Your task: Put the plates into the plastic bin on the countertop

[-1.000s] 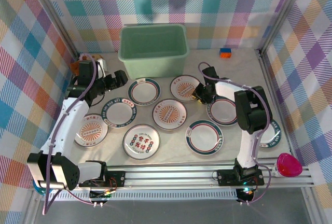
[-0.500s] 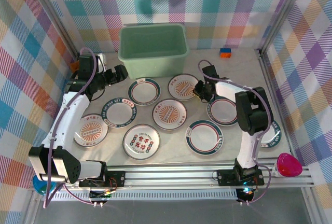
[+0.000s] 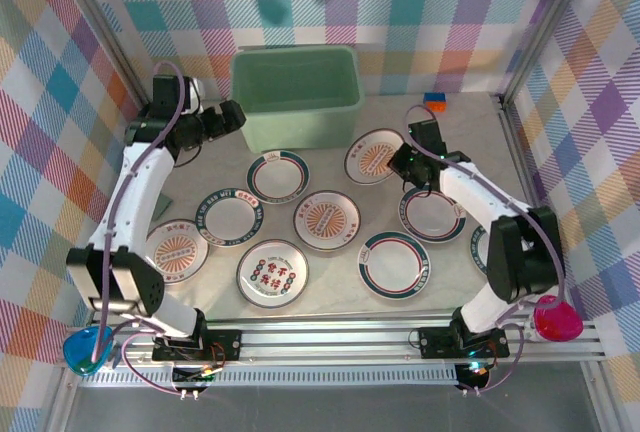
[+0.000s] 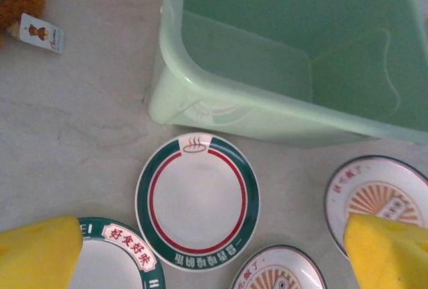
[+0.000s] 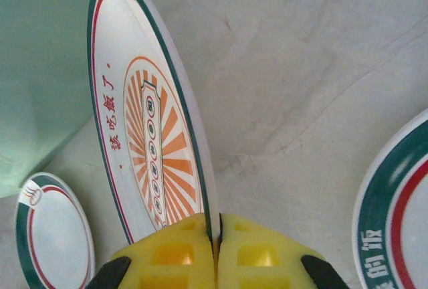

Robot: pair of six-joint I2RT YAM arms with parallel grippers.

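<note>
Top external view: the sunburst plate (image 3: 372, 157) is being held by the right tool (image 3: 398, 160). It is being carried tilted, just beside the right front corner of the plastic bin (image 3: 298, 130). The bin is standing at the far middle of the desk (image 3: 455, 127).

Right wrist view: the yellow fingers (image 5: 177, 252) of the right tool are being pressed together on the rim of the sunburst plate, with only that thin rim between them. The plate is being held up on edge, clear of the desk.

Left wrist view: the left tool (image 3: 228, 119) is being held wide open, with nothing between its fingers (image 4: 37, 255). It is hovering near the left front corner of the bin. Below it, a green-banded plate (image 4: 198, 201) is lying flat just in front of the bin wall.

The other plates (image 3: 327, 219) are lying flat, spread over the desk in front of the bin.
</note>
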